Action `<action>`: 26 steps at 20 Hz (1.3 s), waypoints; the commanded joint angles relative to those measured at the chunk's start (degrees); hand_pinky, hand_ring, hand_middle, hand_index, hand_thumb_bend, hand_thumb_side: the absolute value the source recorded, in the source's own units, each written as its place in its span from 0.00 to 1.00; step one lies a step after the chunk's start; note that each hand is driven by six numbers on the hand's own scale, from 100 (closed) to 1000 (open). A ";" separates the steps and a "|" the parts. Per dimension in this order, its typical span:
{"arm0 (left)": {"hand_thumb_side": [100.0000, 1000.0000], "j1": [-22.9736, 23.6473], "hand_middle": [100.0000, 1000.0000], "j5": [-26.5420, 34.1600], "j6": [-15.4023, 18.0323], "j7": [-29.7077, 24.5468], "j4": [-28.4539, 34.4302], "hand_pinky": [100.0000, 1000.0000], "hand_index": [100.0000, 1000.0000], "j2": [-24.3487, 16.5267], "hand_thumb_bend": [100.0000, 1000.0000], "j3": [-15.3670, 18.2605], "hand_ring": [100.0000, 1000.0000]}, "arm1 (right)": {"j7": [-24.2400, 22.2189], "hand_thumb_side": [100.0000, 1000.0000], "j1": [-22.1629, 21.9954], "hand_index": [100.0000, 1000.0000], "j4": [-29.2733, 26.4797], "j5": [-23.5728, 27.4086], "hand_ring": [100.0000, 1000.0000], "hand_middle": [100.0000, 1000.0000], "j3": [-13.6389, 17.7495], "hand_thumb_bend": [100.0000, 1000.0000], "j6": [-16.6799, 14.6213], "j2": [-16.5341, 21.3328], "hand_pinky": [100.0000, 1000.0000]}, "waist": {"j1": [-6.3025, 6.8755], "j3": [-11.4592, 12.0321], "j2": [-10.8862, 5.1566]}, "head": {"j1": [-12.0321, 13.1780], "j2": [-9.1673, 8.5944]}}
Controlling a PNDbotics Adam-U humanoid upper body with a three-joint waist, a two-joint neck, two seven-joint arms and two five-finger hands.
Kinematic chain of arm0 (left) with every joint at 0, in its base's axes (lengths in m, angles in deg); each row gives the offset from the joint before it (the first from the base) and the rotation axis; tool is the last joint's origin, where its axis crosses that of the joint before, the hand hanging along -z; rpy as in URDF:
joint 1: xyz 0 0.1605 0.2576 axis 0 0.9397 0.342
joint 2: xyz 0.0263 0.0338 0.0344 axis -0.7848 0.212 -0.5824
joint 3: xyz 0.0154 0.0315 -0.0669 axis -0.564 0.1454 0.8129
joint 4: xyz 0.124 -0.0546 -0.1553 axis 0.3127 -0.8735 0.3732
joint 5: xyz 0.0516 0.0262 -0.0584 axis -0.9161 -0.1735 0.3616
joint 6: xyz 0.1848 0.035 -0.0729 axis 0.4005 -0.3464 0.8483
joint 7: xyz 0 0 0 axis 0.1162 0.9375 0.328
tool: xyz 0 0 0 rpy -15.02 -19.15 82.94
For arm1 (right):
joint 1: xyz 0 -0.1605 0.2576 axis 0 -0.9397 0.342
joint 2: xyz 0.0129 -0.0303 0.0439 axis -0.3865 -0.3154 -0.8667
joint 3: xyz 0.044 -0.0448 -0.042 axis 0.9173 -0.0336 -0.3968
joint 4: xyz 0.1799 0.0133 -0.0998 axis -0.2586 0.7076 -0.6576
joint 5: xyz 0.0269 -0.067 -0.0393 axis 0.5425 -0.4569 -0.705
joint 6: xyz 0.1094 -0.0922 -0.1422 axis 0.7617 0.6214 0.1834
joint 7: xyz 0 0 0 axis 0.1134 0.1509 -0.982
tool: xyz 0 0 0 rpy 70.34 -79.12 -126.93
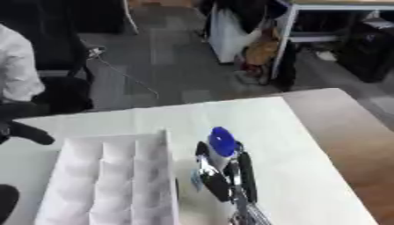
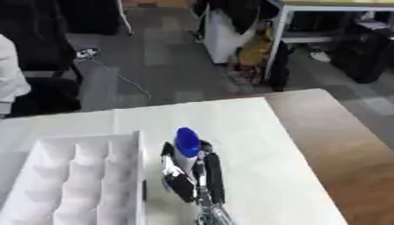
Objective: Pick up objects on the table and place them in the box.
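Blue-capped bottle stands upright (cap up), right hand curled round it beside the box.

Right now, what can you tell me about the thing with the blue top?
The bottle has a rounded blue cap and a pale, whitish body. It stands nearly upright, cap up, just right of the white box with its rows of compartments. The right hand, black and silver, has its fingers curled around the body.

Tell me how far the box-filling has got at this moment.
Done: nothing visible; the white compartmented box shows no objects inside. In hand: the right hand is curled round a white bottle with a blue cap, just right of the box. Left: placing it in a compartment.
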 commanded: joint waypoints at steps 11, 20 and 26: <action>0.83 -1.10 0.73 0.54 0.93 1.73 1.13 0.62 0.85 -0.23 0.46 0.22 0.49 | -9.62 0.68 8.64 0.20 -6.47 -0.08 0.00 0.00 -5.69 0.00 -0.83 5.59 0.00 | -0.22 0.64 -1.97 | -2.61 0.68; 0.82 -3.50 0.73 0.44 2.38 2.60 1.13 0.63 0.85 0.90 0.47 0.26 0.50 | -12.25 0.68 11.46 0.20 -6.43 0.04 0.00 0.00 -7.48 0.00 -1.88 6.32 0.00 | -0.60 3.07 -1.58 | -3.46 -0.31; 0.81 -6.13 0.73 0.26 3.18 3.09 1.13 0.63 0.85 1.96 0.48 0.24 0.51 | -13.27 0.69 13.55 0.20 -5.81 0.35 0.00 0.00 -8.22 0.00 -2.41 6.18 0.00 | -1.02 5.90 -0.35 | -4.20 -1.50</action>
